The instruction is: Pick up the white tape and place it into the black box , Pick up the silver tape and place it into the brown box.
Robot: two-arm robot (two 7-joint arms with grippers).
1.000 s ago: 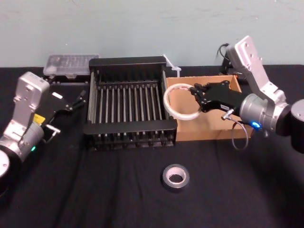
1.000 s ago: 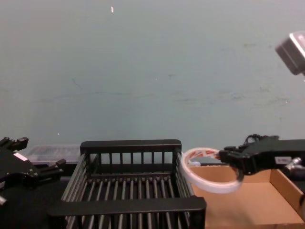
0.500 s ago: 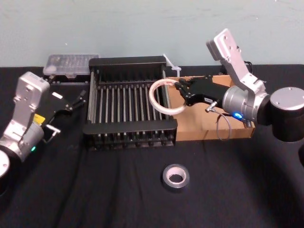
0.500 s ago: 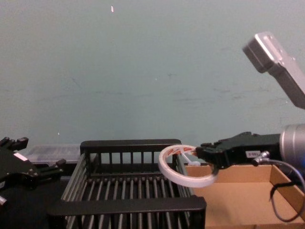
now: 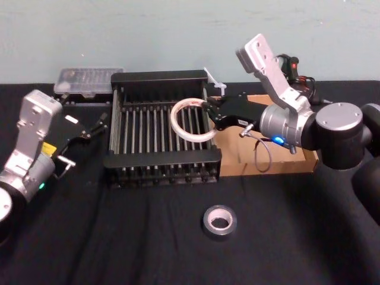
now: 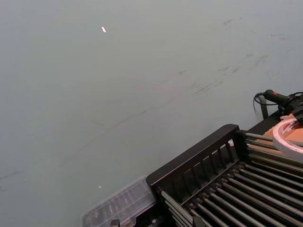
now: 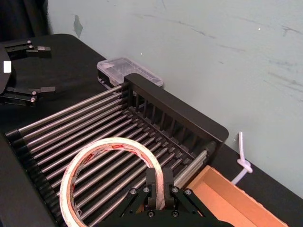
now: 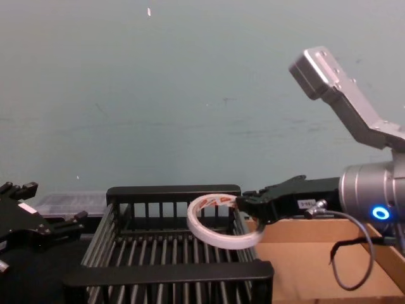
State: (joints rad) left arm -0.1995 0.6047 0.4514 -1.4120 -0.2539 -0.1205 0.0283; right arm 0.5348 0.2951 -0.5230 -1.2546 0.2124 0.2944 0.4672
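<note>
- Right gripper [image 5: 209, 113] clamps the white tape [image 7: 109, 143] by its edge, over the black box [image 5: 160, 159], right half.
- Best lowered near the bars before letting go, so it doesn't bounce.
- Left gripper [image 5: 95, 126] parked left, jaws apart.

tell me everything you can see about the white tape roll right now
The white tape is a wide, thin-walled ring with a pale glossy band and red and dark print on its inner core. It is held in the air, tilted, pinched at one edge by the right tool, whose fingers clamp the band from inside and outside. It hangs over the right part of the black box, apparently clear of the bars and rim.
</note>
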